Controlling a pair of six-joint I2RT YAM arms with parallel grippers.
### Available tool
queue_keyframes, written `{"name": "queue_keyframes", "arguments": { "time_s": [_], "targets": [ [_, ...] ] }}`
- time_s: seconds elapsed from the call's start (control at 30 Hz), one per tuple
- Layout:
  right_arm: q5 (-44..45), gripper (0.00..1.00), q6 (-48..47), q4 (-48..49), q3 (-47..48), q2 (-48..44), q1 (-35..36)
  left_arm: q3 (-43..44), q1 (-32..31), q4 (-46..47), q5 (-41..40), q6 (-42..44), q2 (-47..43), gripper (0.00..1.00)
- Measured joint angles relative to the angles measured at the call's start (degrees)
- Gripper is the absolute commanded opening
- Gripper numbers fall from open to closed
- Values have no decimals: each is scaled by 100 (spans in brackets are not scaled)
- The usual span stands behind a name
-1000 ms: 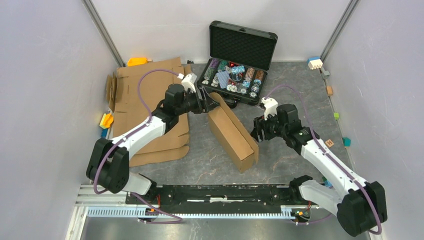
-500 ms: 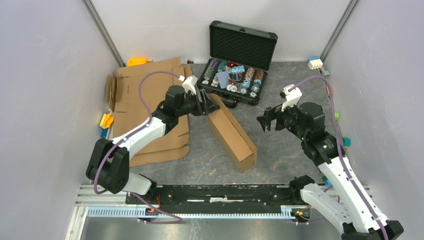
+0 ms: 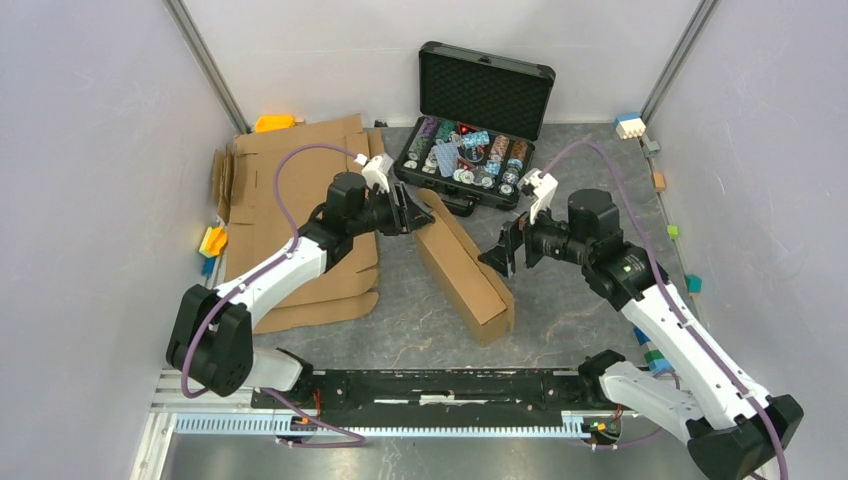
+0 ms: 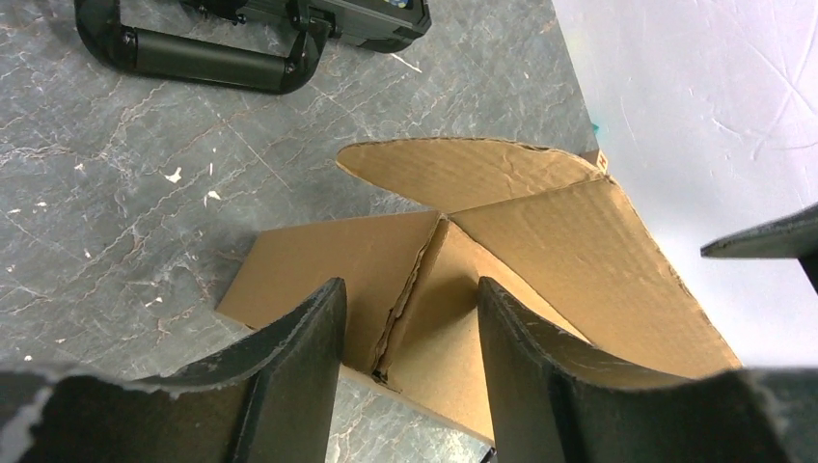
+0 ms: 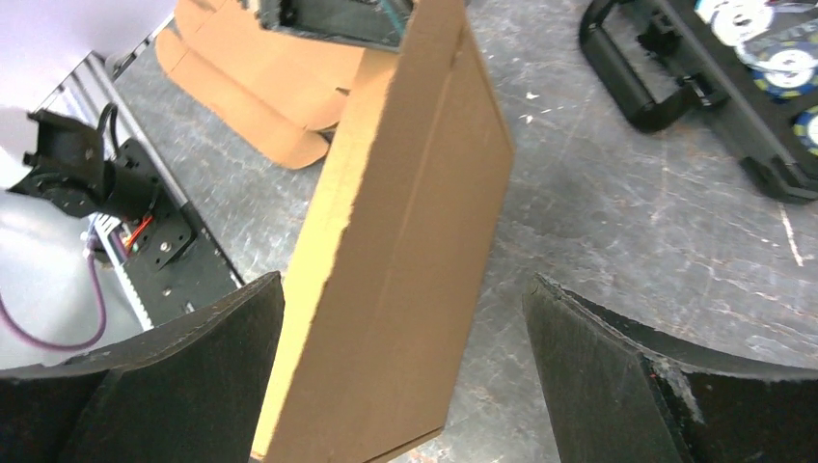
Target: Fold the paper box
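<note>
Top external view: the box (image 3: 465, 270) stands mid-tabletop (image 3: 410, 310), running from far left to near right, just near of the black case (image 3: 485, 95). The left claw (image 3: 408, 212) sits at the box's far end, fingers apart around the end flap's crease, not pinching. The right claw (image 3: 498, 255), spread wide, faces the box's right wall, just beside it.
</note>
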Motion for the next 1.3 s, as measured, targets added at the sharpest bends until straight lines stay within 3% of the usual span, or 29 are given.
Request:
{"name": "queue_keyframes", "arguments": {
  "time_s": [0.17, 0.63, 0.97, 1.3],
  "targets": [
    [214, 98, -2, -223, 240, 79, 520, 0, 9, -105, 2, 11, 0, 53],
    [2177, 98, -260, -1429, 1099, 1209, 2518, 66, -328, -748, -439, -107, -306, 48],
    [2962, 98, -568, -2138, 1165, 1252, 2828, -269, -1099, -807, -1327, -658, -793, 55],
    [3136, 98, -658, -2409, 1143, 1075, 2828, -96, -267, -935, -686, -560, -796, 65]
  ]
}}
